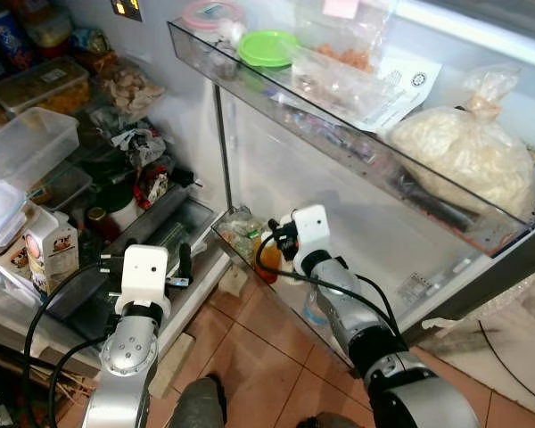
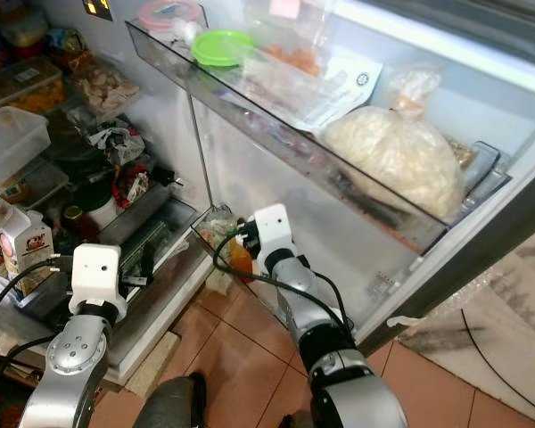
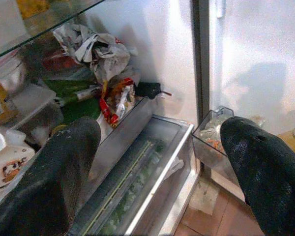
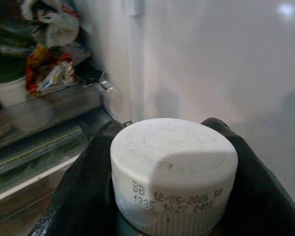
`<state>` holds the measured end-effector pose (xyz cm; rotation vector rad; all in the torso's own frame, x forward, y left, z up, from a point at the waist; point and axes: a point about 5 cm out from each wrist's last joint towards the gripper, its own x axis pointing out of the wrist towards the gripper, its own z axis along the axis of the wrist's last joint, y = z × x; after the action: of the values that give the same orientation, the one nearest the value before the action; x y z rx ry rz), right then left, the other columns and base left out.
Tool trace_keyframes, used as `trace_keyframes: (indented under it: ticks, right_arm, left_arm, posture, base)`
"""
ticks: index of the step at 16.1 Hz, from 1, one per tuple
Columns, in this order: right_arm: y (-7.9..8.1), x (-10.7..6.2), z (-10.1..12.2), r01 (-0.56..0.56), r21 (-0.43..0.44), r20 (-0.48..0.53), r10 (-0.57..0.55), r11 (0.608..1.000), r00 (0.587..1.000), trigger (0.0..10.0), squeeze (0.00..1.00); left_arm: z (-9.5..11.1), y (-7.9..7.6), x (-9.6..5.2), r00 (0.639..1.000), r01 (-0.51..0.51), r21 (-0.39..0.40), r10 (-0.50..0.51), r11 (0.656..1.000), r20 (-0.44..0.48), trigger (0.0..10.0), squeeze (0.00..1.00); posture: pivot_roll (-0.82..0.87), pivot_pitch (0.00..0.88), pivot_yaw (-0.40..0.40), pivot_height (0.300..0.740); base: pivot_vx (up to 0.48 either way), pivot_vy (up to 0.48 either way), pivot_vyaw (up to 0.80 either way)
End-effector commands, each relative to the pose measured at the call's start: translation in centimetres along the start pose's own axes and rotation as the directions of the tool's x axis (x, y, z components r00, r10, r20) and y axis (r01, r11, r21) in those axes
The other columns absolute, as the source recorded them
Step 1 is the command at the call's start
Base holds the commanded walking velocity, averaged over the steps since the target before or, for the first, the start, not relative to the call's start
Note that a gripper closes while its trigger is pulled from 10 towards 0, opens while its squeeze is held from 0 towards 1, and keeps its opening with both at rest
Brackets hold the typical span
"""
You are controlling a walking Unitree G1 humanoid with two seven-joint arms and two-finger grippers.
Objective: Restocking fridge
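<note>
Terracotta floor tiles (image 1: 259,357) nearest the camera, both arms reaching over them toward the open fridge.

Right gripper (image 4: 174,196): fingers clamped on either side of a bottle's white cap (image 4: 173,162), printed date code around the cap's side. Head views show another bottle (image 1: 268,257) with orange contents, standing upright at the low door shelf (image 1: 234,234), just beside some bagged items sitting in it.

Left gripper (image 3: 160,167): fingers spread wide, nothing between them. It hangs in front of the clear bottom drawer (image 3: 137,191), greens visible inside.

Left of that arm, a milk carton (image 1: 52,250) stands on the lower fridge shelf, beside clear plastic tubs (image 1: 22,147). Further in: crumpled bags (image 3: 96,46) and a red snack wrapper (image 3: 113,101) on the ledge above the drawer.

Upper door shelf (image 1: 339,143), further back: green lid (image 1: 267,47), pink-rimmed container (image 1: 212,15), printed paper sheet (image 1: 401,85), large clear bag of white grainy stuff (image 1: 468,156) at the right end.
</note>
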<state>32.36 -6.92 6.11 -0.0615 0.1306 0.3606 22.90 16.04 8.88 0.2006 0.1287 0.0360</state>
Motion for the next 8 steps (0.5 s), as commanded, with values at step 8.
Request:
trace_keyframes:
  ticks: [8]
  right_arm:
    - [-1.5,0.3,0.6,0.091,0.038,0.047,-0.093,0.995,0.995,10.0,0.0]
  left_arm:
    - [0.2,-0.4,0.4,1.0,0.029,0.004,-0.029,1.0,-0.01,10.0,0.0]
  posture:
    - [0.21,0.119,-0.011,0.74]
  base:
    - [0.0,0.0,0.0]
